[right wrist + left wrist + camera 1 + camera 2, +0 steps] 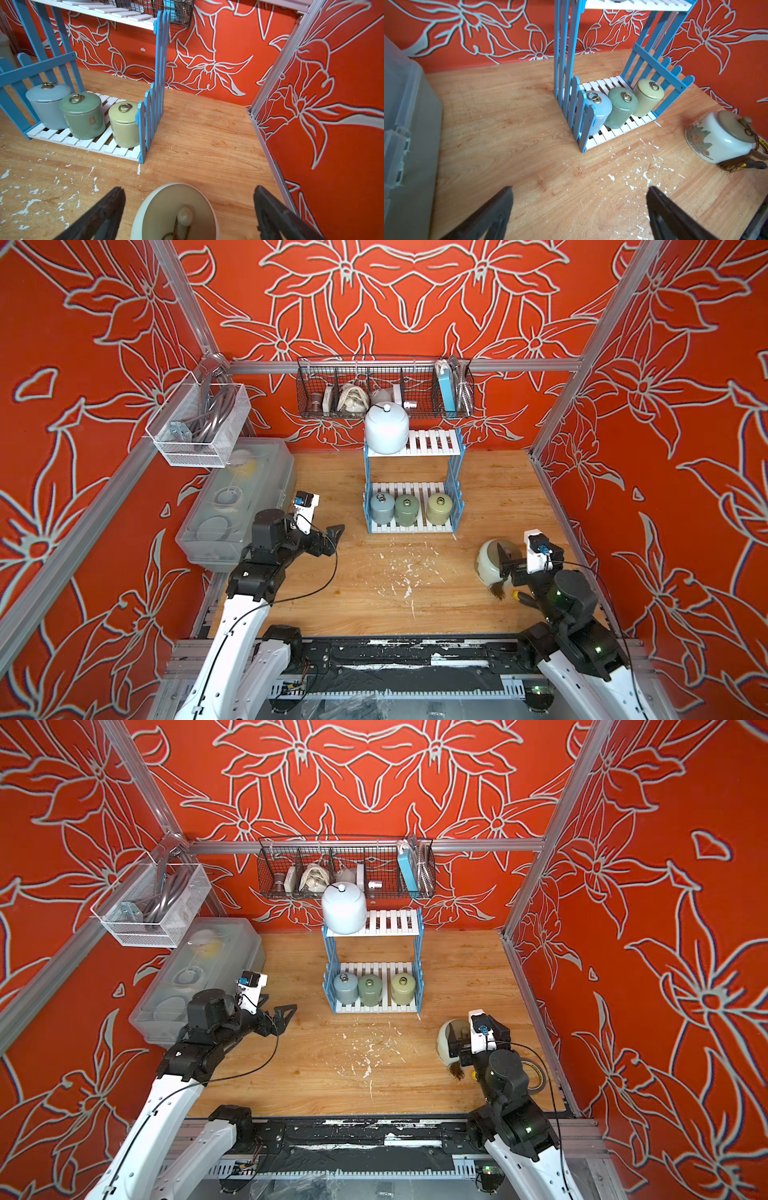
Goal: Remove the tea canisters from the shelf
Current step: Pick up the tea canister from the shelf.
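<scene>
Room: red walls with pale flower outlines on three sides; a black wire basket (316, 383) hangs on the back wall, a white mesh basket (195, 443) on the left wall
Worktop: light wood worktop (498, 497), flecked white near its middle; a clear plastic box (237, 506) lies along its left edge
Left gripper: left gripper (579, 191) has its jaws spread wide and holds nothing, hovering over bare wood beside the box
Right gripper: right gripper (189, 188) is also spread wide, a finger on either side of the lid end of the cream canister (176, 207), a gap on both sides, no grip
Shelf: shelf (457, 489) stands midway along the back edge
Top tier: large pale canister (386, 429) with knob, upright at the board's left end
Bottom tier: grey-blue canister (382, 509), green canister (407, 510), olive canister (439, 509), upright in a row, left to right
Cream canister: off the shelf, tipped over near the right edge, lid toward the right arm, tassel on the wood
Shelf canisters: well apart from both grippers
</scene>
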Controlling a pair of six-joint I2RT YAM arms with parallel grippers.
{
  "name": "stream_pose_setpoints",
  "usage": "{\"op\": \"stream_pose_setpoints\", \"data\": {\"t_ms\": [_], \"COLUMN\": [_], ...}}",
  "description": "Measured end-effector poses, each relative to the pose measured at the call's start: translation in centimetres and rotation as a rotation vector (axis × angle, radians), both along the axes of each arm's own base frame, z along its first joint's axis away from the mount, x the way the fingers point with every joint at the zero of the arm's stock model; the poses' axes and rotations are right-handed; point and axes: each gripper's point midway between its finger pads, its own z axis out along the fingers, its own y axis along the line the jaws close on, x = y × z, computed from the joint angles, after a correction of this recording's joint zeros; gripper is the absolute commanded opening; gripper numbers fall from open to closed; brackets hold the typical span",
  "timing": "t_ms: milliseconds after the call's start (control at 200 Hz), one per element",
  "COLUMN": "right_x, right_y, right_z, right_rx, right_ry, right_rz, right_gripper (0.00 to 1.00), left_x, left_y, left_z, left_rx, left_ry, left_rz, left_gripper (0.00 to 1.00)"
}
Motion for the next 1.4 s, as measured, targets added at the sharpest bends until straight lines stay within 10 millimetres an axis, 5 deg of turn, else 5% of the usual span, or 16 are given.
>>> {"op": "stream_pose_setpoints", "data": {"t_ms": [525, 1171, 1401], "right_x": [-0.4, -0.3, -0.3], "right_y": [0.3, 0.3, 0.3], "right_z": [1.1, 0.8, 0.8], "right_rx": [0.014, 0.003, 0.001], "right_ry": [-0.065, -0.059, -0.062], "right_rz": [0.027, 0.028, 0.027], "right_gripper": [0.99, 0.99, 0.99], "left_x": [6.2, 12.2, 16.0], "left_y": [-2.1, -9.0, -9.6], "left_z": [11.2, 19.4, 21.4], "left_rx": [0.024, 0.078, 0.098], "left_ry": [-0.103, -0.205, -0.227], "left_rz": [-0.087, -0.257, -0.225], "left_gripper": [0.99, 0.99, 0.99]}}
